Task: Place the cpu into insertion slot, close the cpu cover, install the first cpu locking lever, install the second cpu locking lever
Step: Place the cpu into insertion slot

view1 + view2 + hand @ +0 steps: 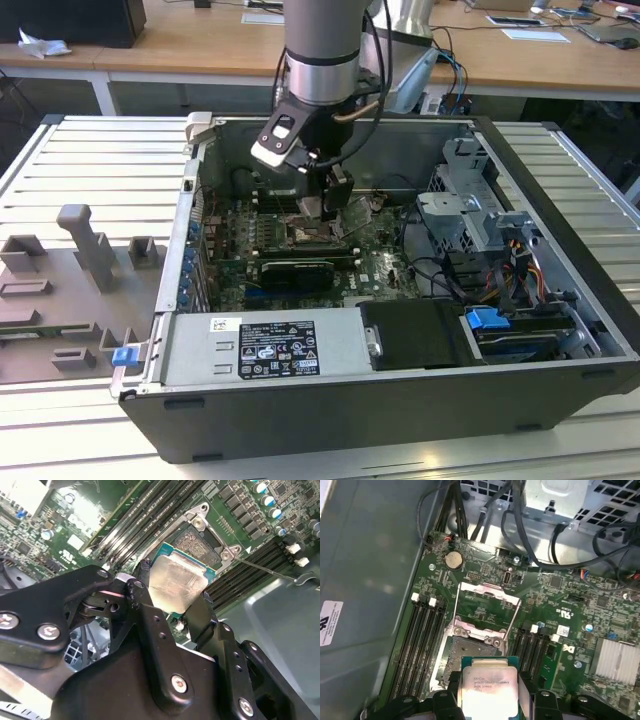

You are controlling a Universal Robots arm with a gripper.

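A ribbed metal table (100, 160) carries an open computer case (400, 410) and, beside it, a grey fixture plate (60, 330).

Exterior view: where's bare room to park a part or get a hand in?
Free: ribbed table on the exterior view's left of the case, beyond the grey fixture tray; also the strip along the case's near side. Crowded: gripper holding the cpu at the insertion slot; cables by the drive cage.

In the exterior view the cpu (311, 207) hangs over the insertion slot (313, 237) inside the case (300, 420); tray (60, 300) at the case's nine o'clock.
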